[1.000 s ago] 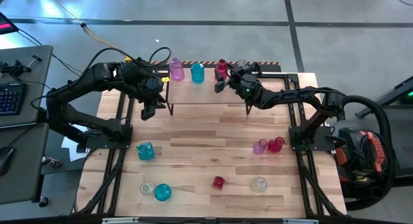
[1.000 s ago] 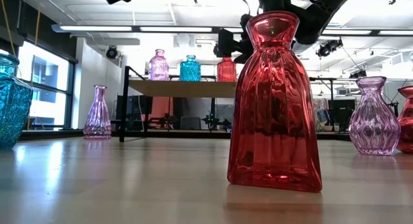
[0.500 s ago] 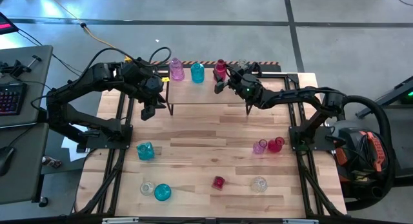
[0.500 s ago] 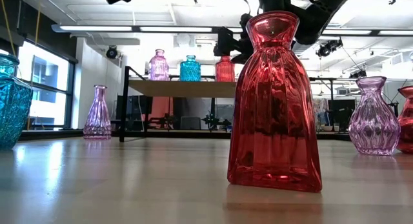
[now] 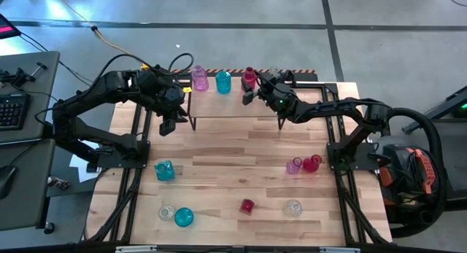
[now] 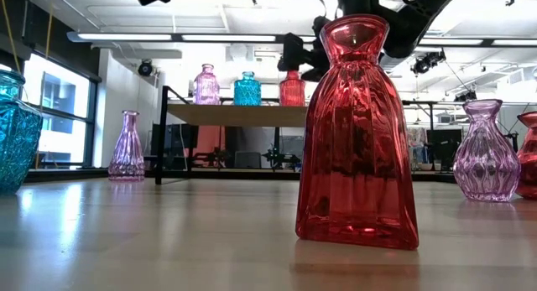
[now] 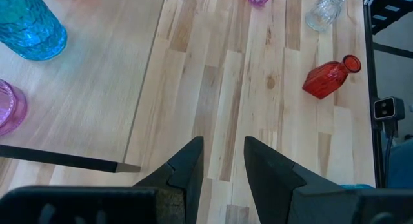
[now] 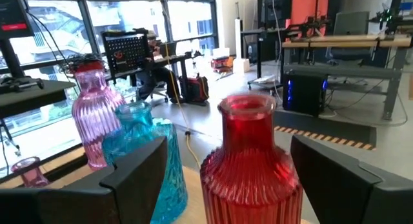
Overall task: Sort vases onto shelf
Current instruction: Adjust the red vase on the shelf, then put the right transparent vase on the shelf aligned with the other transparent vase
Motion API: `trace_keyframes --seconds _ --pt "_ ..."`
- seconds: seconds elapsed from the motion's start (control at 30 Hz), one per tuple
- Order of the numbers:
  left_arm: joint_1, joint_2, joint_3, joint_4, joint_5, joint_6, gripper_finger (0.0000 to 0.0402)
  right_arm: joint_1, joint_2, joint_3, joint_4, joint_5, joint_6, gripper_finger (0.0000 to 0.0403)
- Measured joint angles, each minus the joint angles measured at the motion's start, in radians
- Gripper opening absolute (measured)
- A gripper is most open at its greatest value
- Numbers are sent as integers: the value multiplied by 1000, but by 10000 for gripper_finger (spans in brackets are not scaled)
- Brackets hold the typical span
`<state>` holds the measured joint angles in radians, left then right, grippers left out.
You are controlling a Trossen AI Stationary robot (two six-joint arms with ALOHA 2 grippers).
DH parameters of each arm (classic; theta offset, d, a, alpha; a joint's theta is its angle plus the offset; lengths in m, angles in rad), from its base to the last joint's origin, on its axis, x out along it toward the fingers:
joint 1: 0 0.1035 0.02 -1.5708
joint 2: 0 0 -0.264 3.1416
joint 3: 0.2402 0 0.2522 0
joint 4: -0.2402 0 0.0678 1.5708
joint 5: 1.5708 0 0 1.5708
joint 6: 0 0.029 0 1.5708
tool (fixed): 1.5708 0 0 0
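Observation:
The shelf [image 5: 233, 107] stands at the table's far middle. On it, in a row, stand a pink vase [image 5: 199, 79], a teal vase [image 5: 223, 82] and a red vase [image 5: 249, 77], each on its base. My right gripper [image 5: 252, 89] reaches level over the shelf from the right. It is open, with one finger [image 8: 135, 169] on either side of the red vase's [image 8: 248, 166] upper part; the teal vase shows through the gap. My left gripper [image 7: 222, 166] hangs over the table just left of the shelf's left end, slightly open, with nothing between its fingers.
Several more vases stand on the table [image 5: 233, 147]: teal [image 5: 164, 170] at the left, clear [image 5: 166, 211] and teal [image 5: 184, 216] at the near left, red [image 5: 247, 206] and clear [image 5: 293, 208] near the front, pink [image 5: 293, 165] and red [image 5: 312, 162] at the right.

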<state>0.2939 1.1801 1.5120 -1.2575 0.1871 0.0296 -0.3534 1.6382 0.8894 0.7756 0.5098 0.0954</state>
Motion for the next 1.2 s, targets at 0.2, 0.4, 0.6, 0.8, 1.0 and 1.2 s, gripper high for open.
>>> trace_keyframes --seconds 0.2,0.4,0.6,0.8,1.0,1.2 --pt "0 0 0 0 0 0 104 10 -10 0 12 29 -31 312" --pt "0 0 0 0 1 0 104 59 -78 0 6 111 -158 312" --pt "0 0 0 0 1 0 104 147 -148 0 -66 195 -232 312" --pt "0 0 0 0 0 0 104 274 -191 0 -153 298 -199 312" --pt "0 0 0 0 1 0 104 430 -203 0 -195 445 -135 312" --pt "0 0 0 0 0 0 104 597 -202 0 -334 613 60 312"
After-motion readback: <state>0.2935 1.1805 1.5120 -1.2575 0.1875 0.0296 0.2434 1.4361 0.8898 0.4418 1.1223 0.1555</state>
